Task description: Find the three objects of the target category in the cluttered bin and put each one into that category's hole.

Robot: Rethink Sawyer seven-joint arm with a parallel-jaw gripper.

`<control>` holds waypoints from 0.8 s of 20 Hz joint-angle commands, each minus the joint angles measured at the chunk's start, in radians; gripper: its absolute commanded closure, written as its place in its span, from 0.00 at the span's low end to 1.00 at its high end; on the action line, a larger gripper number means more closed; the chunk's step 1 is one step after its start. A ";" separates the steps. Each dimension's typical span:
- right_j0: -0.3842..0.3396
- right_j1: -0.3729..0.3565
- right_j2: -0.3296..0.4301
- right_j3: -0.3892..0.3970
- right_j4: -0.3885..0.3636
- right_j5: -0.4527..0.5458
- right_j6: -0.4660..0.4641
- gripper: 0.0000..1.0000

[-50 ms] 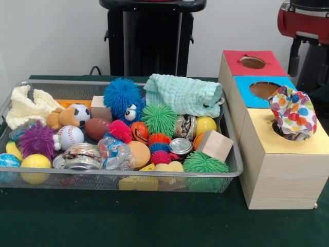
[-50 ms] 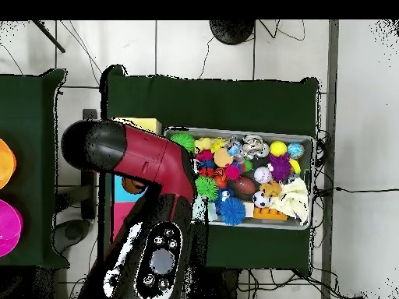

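Yellow box's hole [image 1: 288, 131] holds the dotted cloth [image 1: 294, 111]; claw open.

A white cloth [image 1: 293, 110] with many-coloured dots sits in the yellow-topped box [image 1: 303, 141]. The other tops are blue [image 1: 247, 85] and red [image 1: 231, 59]. The towel [image 1: 182, 95] is mint green.

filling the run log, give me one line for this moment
bin: full of clutter | dotted cloth: stuffed in yellow box hole, part sticking out | mint cloth: in bin | arm: above the boxes | gripper: open
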 commanded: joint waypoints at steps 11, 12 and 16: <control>-0.010 0.089 0.079 0.043 -0.032 -0.073 0.162 1.00; -0.010 0.091 0.081 0.044 -0.030 -0.075 0.162 1.00; 0.005 0.116 0.071 0.028 -0.029 -0.092 0.188 1.00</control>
